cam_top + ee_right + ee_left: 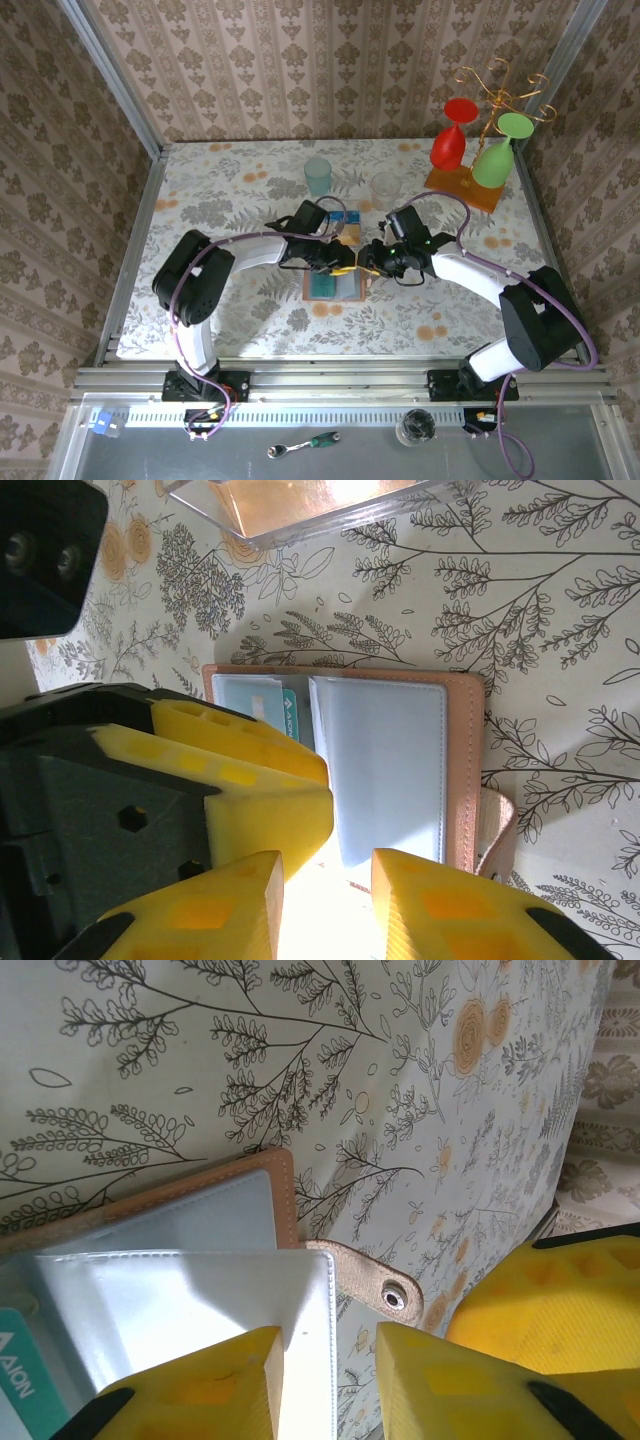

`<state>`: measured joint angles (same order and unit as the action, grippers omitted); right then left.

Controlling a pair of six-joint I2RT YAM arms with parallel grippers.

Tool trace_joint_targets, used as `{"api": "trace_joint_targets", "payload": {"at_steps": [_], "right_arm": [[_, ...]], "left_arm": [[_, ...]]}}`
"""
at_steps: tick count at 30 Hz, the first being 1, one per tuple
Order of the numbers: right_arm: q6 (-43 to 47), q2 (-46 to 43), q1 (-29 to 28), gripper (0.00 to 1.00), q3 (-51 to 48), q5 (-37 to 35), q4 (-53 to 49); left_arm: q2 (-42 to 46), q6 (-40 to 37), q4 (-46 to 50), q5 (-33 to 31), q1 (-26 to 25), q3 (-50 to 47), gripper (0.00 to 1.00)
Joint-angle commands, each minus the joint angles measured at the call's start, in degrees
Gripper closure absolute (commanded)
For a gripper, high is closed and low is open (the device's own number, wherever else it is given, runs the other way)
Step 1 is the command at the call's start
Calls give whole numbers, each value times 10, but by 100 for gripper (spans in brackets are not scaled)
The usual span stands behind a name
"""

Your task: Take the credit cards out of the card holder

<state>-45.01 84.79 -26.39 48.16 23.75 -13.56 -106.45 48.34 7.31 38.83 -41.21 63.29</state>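
The card holder point(335, 287) lies open on the table between both arms, tan-edged point(280, 1190) with grey-blue clear sleeves point(465, 770). A teal credit card point(290, 715) sits in a pocket on its left half, and its corner point(20, 1380) shows in the left wrist view. My left gripper point(347, 264) point(330, 1360) is open. A clear sleeve page's edge lies between its jaws, against one finger only. My right gripper point(366, 262) point(328, 880) faces it at the holder's edge, jaws apart with bright glare between them and nothing visibly held. No orange-tan card is visible in the holder.
The holder's snap strap point(375, 1280) sticks out over the table. A clear tray point(310, 500) lies just beyond the holder. Farther back stand a teal cup point(318, 176), a clear glass point(386, 185) and a rack on an orange base point(462, 185) with red point(453, 140) and green point(500, 155) glasses.
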Motion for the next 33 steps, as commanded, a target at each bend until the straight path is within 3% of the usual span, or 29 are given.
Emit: {"api": "trace_joint_targets", "payload": {"at_steps": [1,12,33], "right_arm": [[1,-10,1,70,4,-6,-15],[-1,19,-1,68,15,17,-16],[-24,103,-75,66,55,54,2]], "left_arm": [[-9,-10,14,12,-2,22,68],[20,-22,23,10,23,5,66],[101,-35,13,9,92,-101,65]]}}
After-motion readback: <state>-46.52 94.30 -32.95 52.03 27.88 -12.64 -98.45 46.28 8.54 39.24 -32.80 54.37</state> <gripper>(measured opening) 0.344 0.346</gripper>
